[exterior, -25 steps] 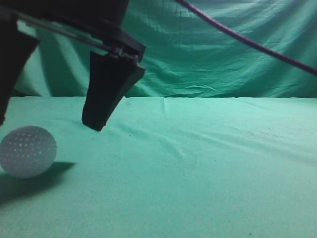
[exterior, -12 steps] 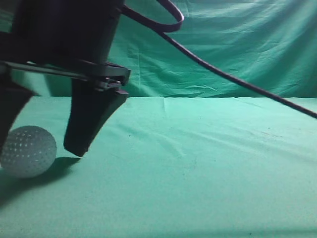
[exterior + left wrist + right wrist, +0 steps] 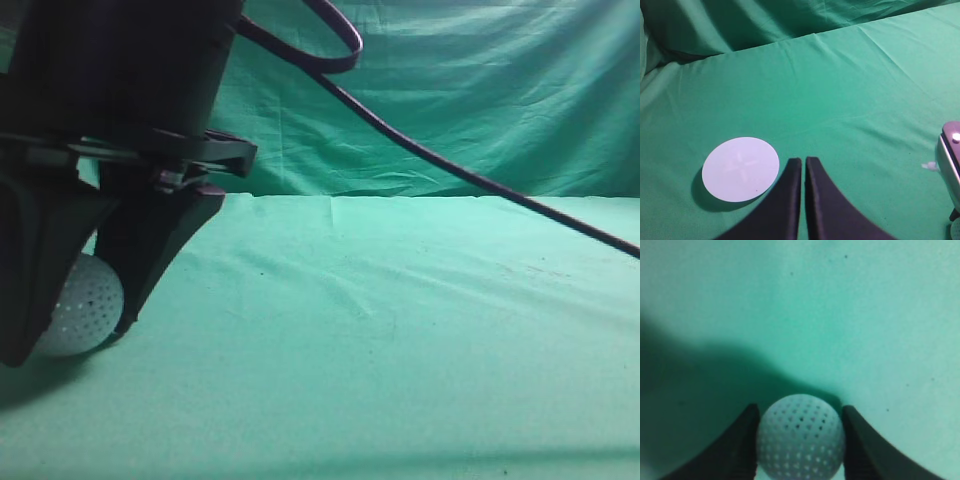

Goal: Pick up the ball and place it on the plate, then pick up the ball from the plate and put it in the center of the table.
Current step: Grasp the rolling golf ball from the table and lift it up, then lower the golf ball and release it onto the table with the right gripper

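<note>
The white dimpled ball [image 3: 88,305] rests on the green table [image 3: 400,330] at the far left of the exterior view. My right gripper [image 3: 70,340] has come down around it, one black finger on each side. In the right wrist view the ball [image 3: 801,437] fills the gap between the two fingers of the right gripper [image 3: 800,408], and both touch its sides. The round white plate [image 3: 740,169] lies flat on the cloth in the left wrist view. My left gripper [image 3: 803,160] is shut and empty, just right of the plate and raised above the cloth.
A dark cable [image 3: 450,165] runs from the right arm down across the backdrop to the right. A grey-white device [image 3: 951,170] shows at the right edge of the left wrist view. The draped green backdrop [image 3: 450,90] closes the far side.
My right gripper has moved down and left over the ball. Its fingers now straddle the ball and have closed against its sides. The ball has shifted slightly to the right.
</note>
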Tool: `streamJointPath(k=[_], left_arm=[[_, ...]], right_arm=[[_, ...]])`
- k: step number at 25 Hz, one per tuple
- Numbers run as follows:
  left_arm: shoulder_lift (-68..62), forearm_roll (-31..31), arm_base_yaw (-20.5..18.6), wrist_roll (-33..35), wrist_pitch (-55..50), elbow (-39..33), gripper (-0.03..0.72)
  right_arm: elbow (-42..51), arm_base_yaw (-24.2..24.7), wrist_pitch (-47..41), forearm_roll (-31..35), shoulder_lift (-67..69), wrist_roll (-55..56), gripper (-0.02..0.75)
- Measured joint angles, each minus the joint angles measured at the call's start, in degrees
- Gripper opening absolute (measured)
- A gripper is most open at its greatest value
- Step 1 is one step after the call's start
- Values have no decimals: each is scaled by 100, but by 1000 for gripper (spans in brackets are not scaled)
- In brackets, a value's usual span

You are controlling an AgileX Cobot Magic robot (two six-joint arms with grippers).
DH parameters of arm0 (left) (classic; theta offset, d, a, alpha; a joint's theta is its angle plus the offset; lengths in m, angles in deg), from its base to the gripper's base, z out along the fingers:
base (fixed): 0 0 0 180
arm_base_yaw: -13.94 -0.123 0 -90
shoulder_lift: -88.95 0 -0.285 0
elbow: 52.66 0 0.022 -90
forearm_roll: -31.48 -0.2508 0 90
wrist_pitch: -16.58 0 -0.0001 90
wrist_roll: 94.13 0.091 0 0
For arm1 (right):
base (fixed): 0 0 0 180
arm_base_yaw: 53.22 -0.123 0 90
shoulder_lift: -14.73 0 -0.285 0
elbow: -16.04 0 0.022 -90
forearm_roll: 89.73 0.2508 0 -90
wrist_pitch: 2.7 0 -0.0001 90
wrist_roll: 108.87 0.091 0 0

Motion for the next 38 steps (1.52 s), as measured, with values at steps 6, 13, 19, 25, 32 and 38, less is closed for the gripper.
streamJointPath(k=[6, 13, 19, 25, 32, 38], left_arm=[[0, -2, 0, 0, 0, 0, 0], [0, -12, 0, 0, 0, 0, 0], [0, -12, 0, -13, 0, 0, 0], [0, -12, 0, -13, -10, 0, 0], [0, -23, 0, -13, -10, 0, 0], [0, -23, 0, -13, -10, 0, 0]], right_arm=[[-444, 35, -676, -93, 0, 252, 334], [-1368, 823, -1283, -210, -337, 566, 334], [-1584, 1746, -1143, -332, -387, 662, 334], [-1593, 1806, -408, -372, 51, 628, 334], [-1593, 1735, 270, -372, 749, 596, 334], [-1593, 1697, 860, -372, 963, 588, 334]])
